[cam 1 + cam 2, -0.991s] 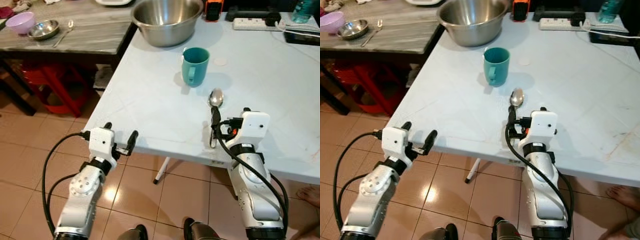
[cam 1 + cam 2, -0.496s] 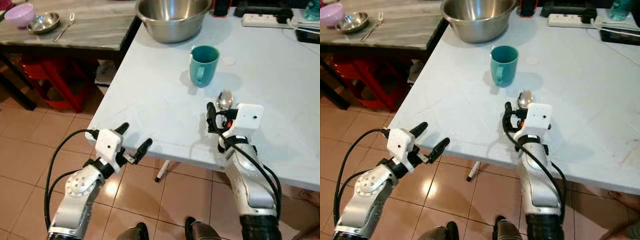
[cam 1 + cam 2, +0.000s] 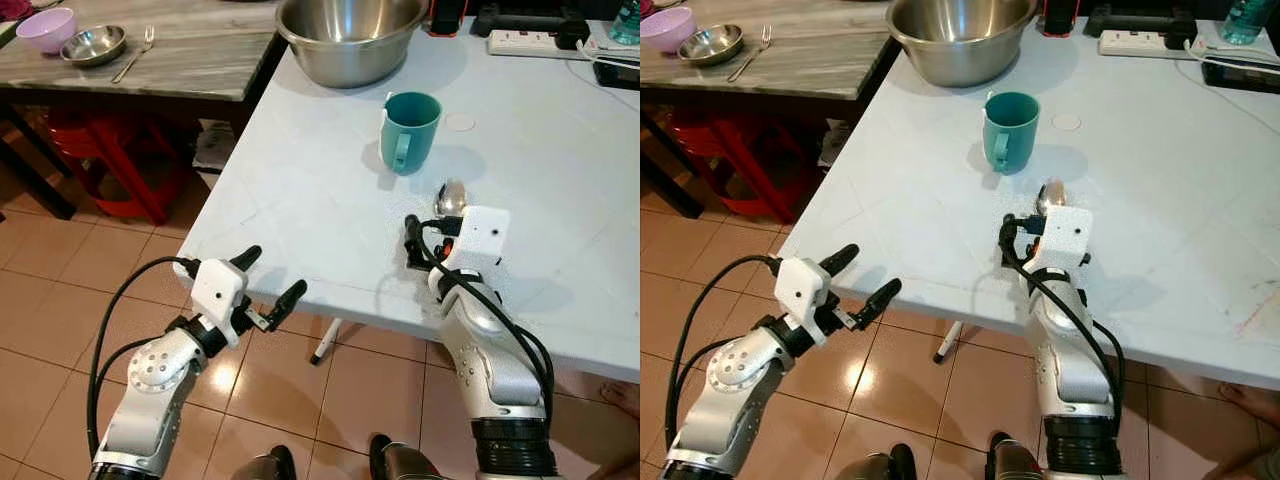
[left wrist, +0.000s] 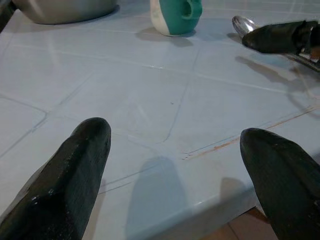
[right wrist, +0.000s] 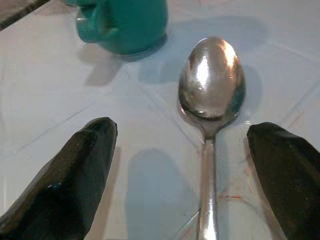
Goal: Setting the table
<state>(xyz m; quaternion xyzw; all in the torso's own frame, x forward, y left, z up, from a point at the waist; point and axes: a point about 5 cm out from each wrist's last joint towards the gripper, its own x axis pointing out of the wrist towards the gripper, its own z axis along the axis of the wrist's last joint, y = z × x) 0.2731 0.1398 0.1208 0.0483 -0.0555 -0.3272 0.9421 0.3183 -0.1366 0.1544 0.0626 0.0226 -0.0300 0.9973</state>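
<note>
A steel spoon (image 5: pixel 212 82) lies on the white table (image 3: pixel 300 200), its bowl pointing at a teal mug (image 3: pixel 410 130) just beyond it. My right gripper (image 5: pixel 182 135) hovers low over the spoon's handle and is open, one black finger (image 5: pixel 75 175) on each side of it. The white wrist housing hides most of the handle in the eye views. My left gripper (image 3: pixel 272 272) is open at the table's near left edge, with nothing between its fingers (image 4: pixel 75 170).
A large steel bowl (image 3: pixel 350 35) stands behind the mug. A power strip (image 3: pixel 525 42) lies at the back right. A side table to the left carries a purple bowl (image 3: pixel 47 27), a small steel bowl (image 3: pixel 93 43) and a fork (image 3: pixel 135 62). A red stool (image 3: pixel 110 160) stands beneath.
The view has shifted. My right gripper has moved left from beside the spoon to straddle its handle. The left gripper stays open near the table edge.
</note>
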